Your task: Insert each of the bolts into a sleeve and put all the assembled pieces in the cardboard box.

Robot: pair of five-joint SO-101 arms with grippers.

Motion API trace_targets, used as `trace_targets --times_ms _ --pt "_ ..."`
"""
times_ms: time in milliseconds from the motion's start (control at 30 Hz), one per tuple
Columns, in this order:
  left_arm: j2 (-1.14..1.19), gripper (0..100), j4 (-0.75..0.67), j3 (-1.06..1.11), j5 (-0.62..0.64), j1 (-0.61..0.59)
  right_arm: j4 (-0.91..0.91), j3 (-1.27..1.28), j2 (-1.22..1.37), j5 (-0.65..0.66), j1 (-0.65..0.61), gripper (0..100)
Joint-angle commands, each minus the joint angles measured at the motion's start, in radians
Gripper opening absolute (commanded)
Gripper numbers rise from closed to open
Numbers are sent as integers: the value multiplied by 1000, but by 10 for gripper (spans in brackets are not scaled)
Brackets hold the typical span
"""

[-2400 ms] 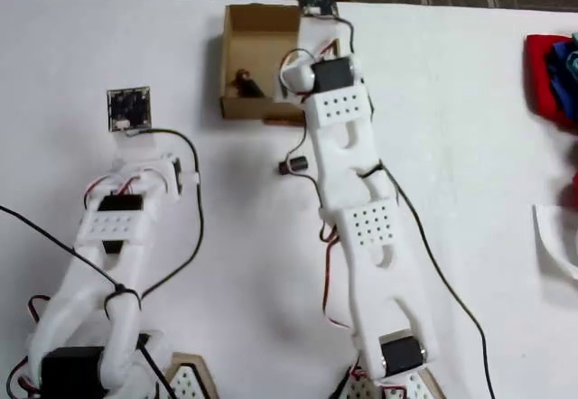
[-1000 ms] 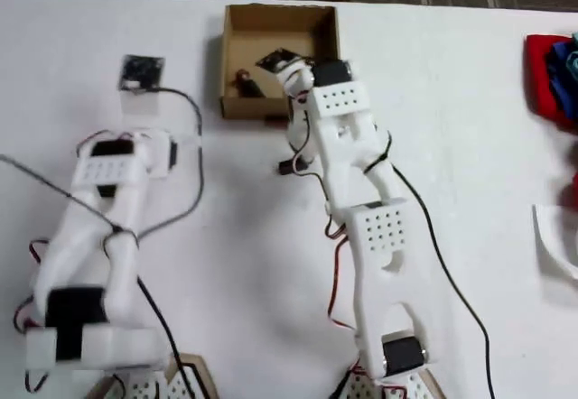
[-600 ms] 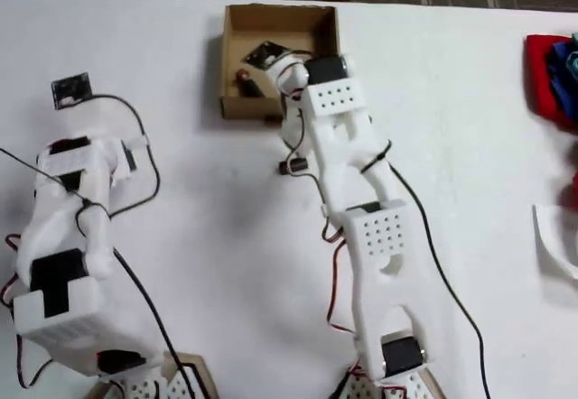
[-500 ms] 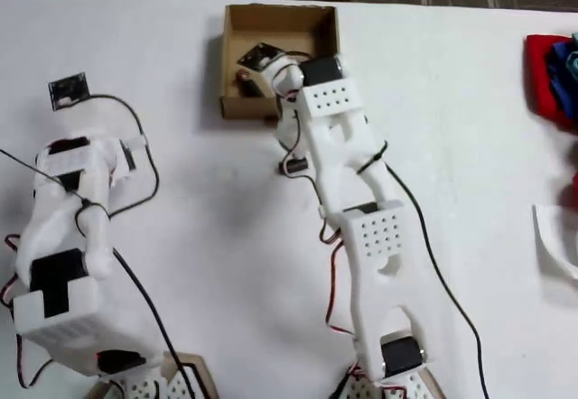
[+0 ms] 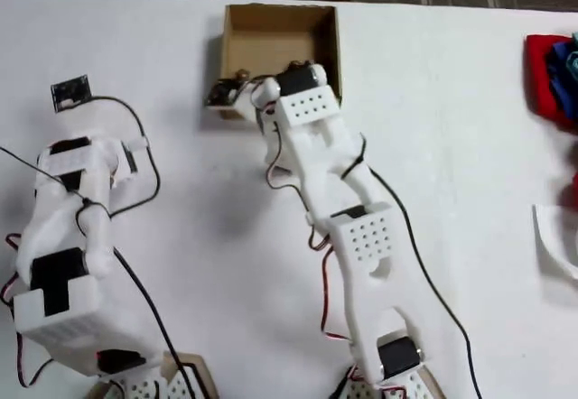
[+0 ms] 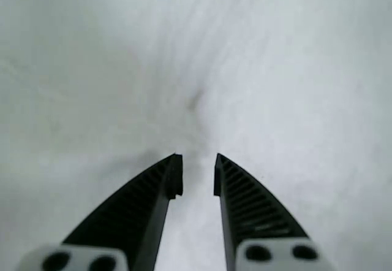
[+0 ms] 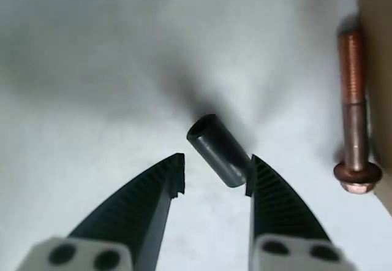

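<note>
**Right hand.** The right hand (image 7: 214, 174) is held half open over the white bench (image 5: 226, 264), at the near corner of the cardboard box (image 5: 275, 42). It grips nothing.

**Sleeve.** A short black sleeve (image 7: 219, 151) lies on the bench between the two fingers, set at a slant to them. Its open end points away from the hand. Its other end rests against, or just beside, the inner face of one finger (image 7: 269, 203). A clear gap remains to the other finger (image 7: 147, 203).

**Bolt.** A copper-coloured bolt (image 7: 354, 111) lies flat on the bench just beside the outer wall of the box and parallel to it. It is outside the fingers and apart from the sleeve. Its flanged head is at the end nearer the hand. Whether it touches the wall cannot be told.

**Left hand.** The left hand (image 6: 197, 176) hangs over bare bench, well apart from the box. Its fingers are drawn to a narrow slit with nothing between them.

**Arms.** In the high view the right arm (image 5: 361, 245) stretches to the box corner. The left arm (image 5: 68, 227) is folded far from the box.
</note>
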Motion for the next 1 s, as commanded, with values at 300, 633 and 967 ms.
trace_targets --times_ms 300,633,967 --pt "-11 113 6 -38 8 -12 15 80 -68 87 -7 156" --pt "-11 113 8 -35 8 -12 13 78 1 87 -4 156" --pt "-11 113 8 -35 8 -12 13 64 48 80 -4 108"
